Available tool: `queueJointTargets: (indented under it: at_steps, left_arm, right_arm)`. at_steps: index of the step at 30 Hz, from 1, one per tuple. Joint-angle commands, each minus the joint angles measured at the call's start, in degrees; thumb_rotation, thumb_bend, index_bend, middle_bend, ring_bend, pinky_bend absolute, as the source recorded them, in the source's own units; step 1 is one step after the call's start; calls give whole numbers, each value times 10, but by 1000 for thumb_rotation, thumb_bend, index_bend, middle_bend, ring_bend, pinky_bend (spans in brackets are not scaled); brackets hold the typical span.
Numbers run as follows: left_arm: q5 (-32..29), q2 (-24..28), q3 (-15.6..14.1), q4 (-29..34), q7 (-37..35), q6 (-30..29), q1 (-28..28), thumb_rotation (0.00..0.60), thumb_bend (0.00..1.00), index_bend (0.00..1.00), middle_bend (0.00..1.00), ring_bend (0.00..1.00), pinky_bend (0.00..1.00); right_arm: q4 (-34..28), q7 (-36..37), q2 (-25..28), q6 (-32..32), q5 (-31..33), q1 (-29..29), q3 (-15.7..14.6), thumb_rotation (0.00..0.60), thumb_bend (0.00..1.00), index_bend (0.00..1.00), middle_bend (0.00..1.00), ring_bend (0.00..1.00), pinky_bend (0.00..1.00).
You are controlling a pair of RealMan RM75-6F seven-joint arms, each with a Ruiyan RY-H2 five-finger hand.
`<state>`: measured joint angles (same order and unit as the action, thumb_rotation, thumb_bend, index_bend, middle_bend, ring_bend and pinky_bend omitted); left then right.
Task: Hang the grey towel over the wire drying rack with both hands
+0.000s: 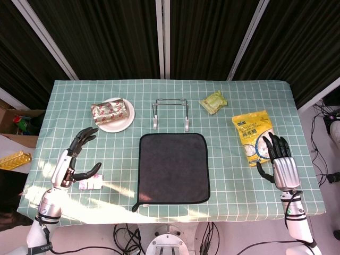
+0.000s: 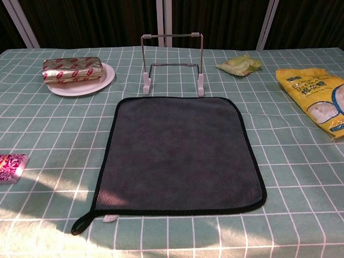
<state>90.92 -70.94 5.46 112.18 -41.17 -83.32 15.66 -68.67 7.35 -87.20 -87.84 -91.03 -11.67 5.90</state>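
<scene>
The grey towel (image 1: 172, 168) (image 2: 179, 153) lies flat on the table's middle, black-edged, with a hanging loop at its near left corner. Just behind it stands the wire drying rack (image 1: 170, 113) (image 2: 172, 63), upright and bare. My left hand (image 1: 76, 158) hovers well left of the towel, fingers spread, holding nothing. My right hand (image 1: 279, 159) is far right of the towel, fingers apart and empty, beside a yellow bag. Neither hand shows in the chest view.
A white plate (image 1: 115, 123) (image 2: 103, 81) carrying a foil-wrapped pack sits back left. A green packet (image 1: 213, 102) (image 2: 240, 64) lies right of the rack. The yellow bag (image 1: 254, 135) (image 2: 317, 97) lies at right. A small pink packet (image 1: 91, 184) (image 2: 11, 166) rests near my left hand.
</scene>
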Motion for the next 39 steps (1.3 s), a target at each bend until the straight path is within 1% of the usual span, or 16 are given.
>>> queueJointTargets:
  at_steps: [1,8,12,13,16,18,20,22,25,27,30,34,36,39]
  left_arm:
    - [0,-1,0,0,0,0,0,478,270,118,138,98,159]
    - [1,-2,0,-2,6,3,3,480,271,118,138,98,158]
    - [-2,-5,1,-5,31,1,2,476,272,119,136,98,159]
    - [-4,-7,2,-7,46,0,1,478,272,119,134,98,158]
    - [-4,-9,-3,-20,124,-2,-3,477,272,119,132,98,158]
    - [5,-12,-9,-38,192,-9,-8,481,279,124,133,98,159]
    - [23,-15,-18,-68,265,-22,-17,505,284,133,133,98,159]
    - [39,-18,-29,-99,334,-36,-29,552,285,151,135,98,167]
    - [56,-21,-46,-128,409,-48,-45,594,285,161,139,98,173]
    - [65,-20,-59,-137,444,-48,-53,596,270,161,143,102,173]
    - [75,-22,-74,-145,478,-43,-60,598,205,161,148,107,173]
    - [100,-38,-93,-159,541,-29,-63,600,196,162,151,107,173]
    - [109,-49,-100,-160,552,-20,-61,600,189,161,152,107,173]
    - [115,-70,-109,-164,560,14,-50,600,172,162,152,107,173]
  right_arm:
    - [0,0,0,-1,0,0,-1,600,359,0,0,0,0]
    - [1,4,1,-3,2,1,-2,600,359,0,0,0,0]
    - [-2,5,4,-7,3,3,-2,600,359,0,0,0,0]
    - [-4,5,5,-8,3,3,-2,600,359,0,0,0,0]
    - [-11,8,9,-10,4,4,-2,600,358,0,0,0,0]
    - [-20,9,15,-12,4,4,-1,600,357,0,0,0,0]
    - [-32,5,24,-17,5,5,2,600,355,0,0,0,0]
    - [-47,4,36,-23,9,7,9,600,352,0,0,0,0]
    - [-73,8,57,-28,17,8,20,600,349,0,0,0,0]
    - [-93,8,72,-30,20,9,26,600,349,0,0,0,0]
    - [-119,4,90,-35,21,9,32,600,347,0,0,0,0]
    - [-150,-1,108,-41,23,11,40,600,344,0,0,0,0]
    - [-159,-2,113,-40,24,11,41,600,343,0,0,0,0]
    - [-170,-7,120,-38,24,12,40,600,343,0,0,0,0]
